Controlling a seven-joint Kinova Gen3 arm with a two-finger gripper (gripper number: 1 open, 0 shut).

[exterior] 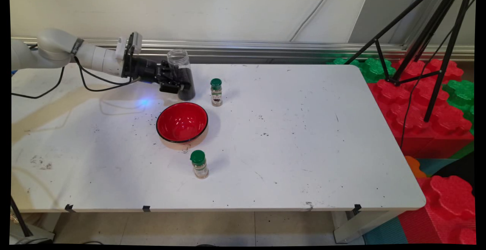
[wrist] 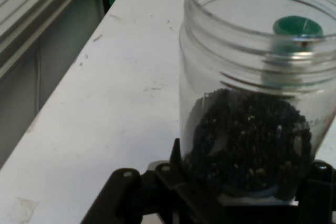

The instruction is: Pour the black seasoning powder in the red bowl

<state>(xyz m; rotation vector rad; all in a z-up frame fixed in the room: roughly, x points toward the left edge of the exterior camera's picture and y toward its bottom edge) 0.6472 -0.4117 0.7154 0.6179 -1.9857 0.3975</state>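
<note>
the jar [exterior: 182, 73] is clear, open at the top, lidless, and filled in its lower part with dark grains; it stands upright or nearly so in the upper left of the main view, near the table's far edge; the gripper [exterior: 175, 80] comes in sideways from the left and is clenched on the jar's lower half, one finger on each side; in the hand view the jar [wrist: 252, 98] fills the right side of the frame, its threaded mouth at the top, the grains heaped at the bottom just above the gripper [wrist: 241, 192]; whether the jar's base touches the table cannot be told.

just right of the jar stands a far bottle [exterior: 216, 92] with a green cap and pale contents, apart from it; its cap shows through the jar's glass in the hand view [wrist: 297, 27]; below the jar, toward frame centre, sits a red bowl [exterior: 182, 123] with a black rim; below that a near bottle [exterior: 199, 164], green-capped, with pale contents; all stand on the white table [exterior: 303, 147], which bears dark specks around the bowl; a black tripod [exterior: 436, 45] stands over red and green foam blocks [exterior: 429, 117] at the right.
</note>
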